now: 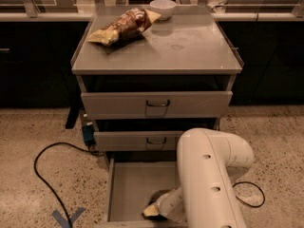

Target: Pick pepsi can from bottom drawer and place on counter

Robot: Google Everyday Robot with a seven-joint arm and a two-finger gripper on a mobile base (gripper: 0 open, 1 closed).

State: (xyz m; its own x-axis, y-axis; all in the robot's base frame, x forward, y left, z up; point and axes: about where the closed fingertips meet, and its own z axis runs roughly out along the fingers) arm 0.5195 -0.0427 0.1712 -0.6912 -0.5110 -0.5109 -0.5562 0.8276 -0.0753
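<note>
The bottom drawer [130, 186] is pulled out, showing a plain grey floor and low side walls. My white arm reaches down into its front right part, and my gripper [154, 211] sits low against the drawer floor near the front edge. The pepsi can is hidden; no blue can shows anywhere in the drawer. The counter [190, 46] is the flat grey cabinet top above, well above and behind the gripper.
A chip bag [122, 26] lies on the counter's back left and a white bowl [163, 7] stands at its back edge. Two drawer fronts with loop handles [157, 103] sit above the open drawer. A black cable [45, 175] runs across the floor at left.
</note>
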